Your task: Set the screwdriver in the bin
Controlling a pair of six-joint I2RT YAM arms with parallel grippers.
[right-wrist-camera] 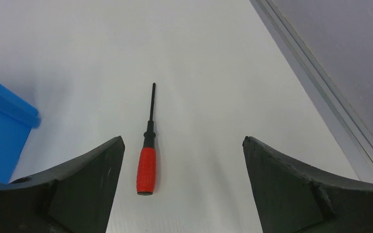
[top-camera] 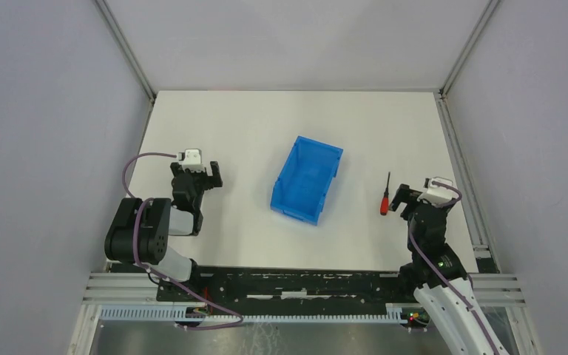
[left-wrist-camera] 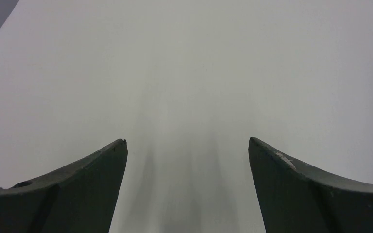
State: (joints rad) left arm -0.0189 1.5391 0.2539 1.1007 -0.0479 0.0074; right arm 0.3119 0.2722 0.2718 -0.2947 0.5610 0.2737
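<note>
The screwdriver [top-camera: 385, 198] lies flat on the white surface [top-camera: 251, 126], right of the bin [top-camera: 293, 210] and apart from it. Its red handle points toward the arm bases and its thin black shaft points away. In the right wrist view the screwdriver [right-wrist-camera: 149, 139] sits just ahead of the right gripper [right-wrist-camera: 183, 141], whose jaws are spread wide. The tool lies closer to the left finger [right-wrist-camera: 85, 179], and neither finger touches it. From above, the right gripper [top-camera: 405, 200] is low, just beside the handle. The blue bin [right-wrist-camera: 0, 141] stands open-topped near the middle of the surface, slightly askew. Well to the bin's left, the left gripper [top-camera: 205, 171] is also spread wide [left-wrist-camera: 187, 140], with only bare surface between its fingers
</note>
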